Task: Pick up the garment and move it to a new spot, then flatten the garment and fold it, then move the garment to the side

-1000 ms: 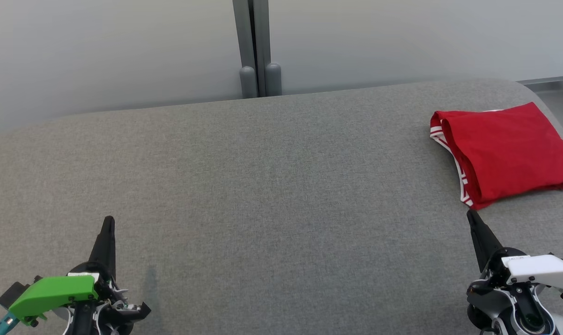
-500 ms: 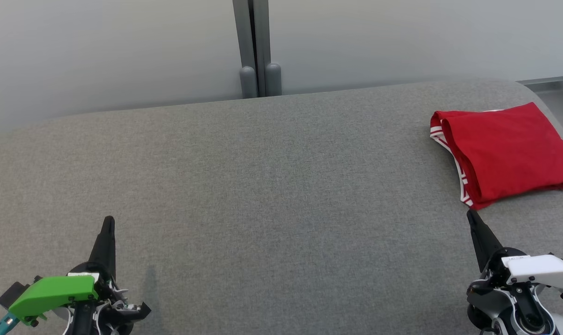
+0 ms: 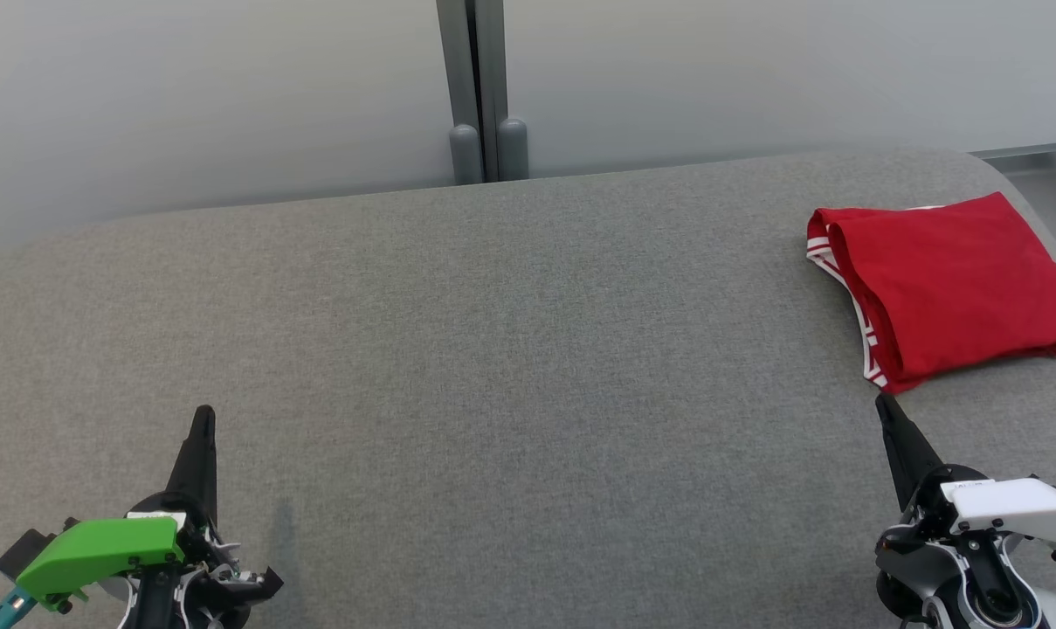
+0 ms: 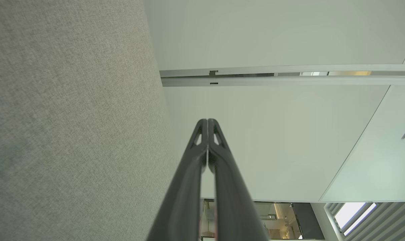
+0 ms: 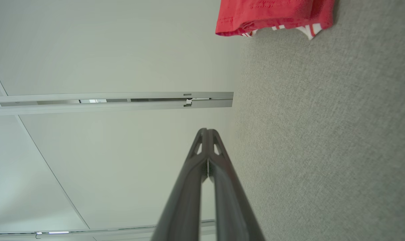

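We judge the garment (image 3: 951, 284) set aside: folded, far right on the desk (image 3: 510, 349). Left tool (image 3: 203, 415) and right tool (image 3: 883, 404) rest near, pinched together, empty.

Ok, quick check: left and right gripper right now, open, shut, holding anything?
Left gripper: closed, holding nothing.
Right gripper: closed, holding nothing; the folded red garment lies free of it.

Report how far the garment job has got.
Done, by the look of it: the garment lies folded at the right end of the table. In hand: nothing; the left gripper and right gripper are shut and empty, apart from it. Left: nothing evident.
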`<state>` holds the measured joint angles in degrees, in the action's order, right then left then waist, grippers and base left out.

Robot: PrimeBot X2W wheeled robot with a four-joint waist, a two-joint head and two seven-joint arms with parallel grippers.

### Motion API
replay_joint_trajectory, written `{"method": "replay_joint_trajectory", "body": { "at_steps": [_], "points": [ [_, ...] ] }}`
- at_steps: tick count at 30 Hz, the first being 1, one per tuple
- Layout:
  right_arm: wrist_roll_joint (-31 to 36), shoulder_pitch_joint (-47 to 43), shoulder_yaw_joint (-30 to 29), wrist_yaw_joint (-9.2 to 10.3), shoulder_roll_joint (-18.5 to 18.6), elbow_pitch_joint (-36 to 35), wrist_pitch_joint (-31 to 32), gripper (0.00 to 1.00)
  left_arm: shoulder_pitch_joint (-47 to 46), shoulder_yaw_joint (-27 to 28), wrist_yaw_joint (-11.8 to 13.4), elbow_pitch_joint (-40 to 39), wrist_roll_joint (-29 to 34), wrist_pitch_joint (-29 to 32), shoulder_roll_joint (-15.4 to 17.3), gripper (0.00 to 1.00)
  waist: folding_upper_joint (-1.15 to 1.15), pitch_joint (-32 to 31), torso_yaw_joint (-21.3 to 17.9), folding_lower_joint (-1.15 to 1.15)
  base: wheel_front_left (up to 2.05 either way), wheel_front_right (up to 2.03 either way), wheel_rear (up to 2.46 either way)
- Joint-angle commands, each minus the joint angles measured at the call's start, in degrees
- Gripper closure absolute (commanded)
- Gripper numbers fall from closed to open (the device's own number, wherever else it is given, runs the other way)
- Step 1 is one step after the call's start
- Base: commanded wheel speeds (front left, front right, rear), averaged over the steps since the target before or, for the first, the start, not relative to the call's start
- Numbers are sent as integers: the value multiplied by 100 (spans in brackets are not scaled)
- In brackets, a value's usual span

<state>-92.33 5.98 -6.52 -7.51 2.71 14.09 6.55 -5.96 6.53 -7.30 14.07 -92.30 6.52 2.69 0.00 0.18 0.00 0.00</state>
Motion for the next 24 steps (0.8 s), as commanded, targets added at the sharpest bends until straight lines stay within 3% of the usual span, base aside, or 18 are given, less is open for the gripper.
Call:
{"method": "replay_joint_trajectory", "body": {
  "at_steps": [1,24],
  "points": [
    [-18,48,-10,4,32,-23,16,100,-65,11,-38,-9,-22,21,36,100,0,0,0,0,0,0,0],
    [-19,47,-9,4,32,-23,16,100,-65,11,-38,-10,-22,21,36,100,0,0,0,0,0,0,0]
  ]
}}
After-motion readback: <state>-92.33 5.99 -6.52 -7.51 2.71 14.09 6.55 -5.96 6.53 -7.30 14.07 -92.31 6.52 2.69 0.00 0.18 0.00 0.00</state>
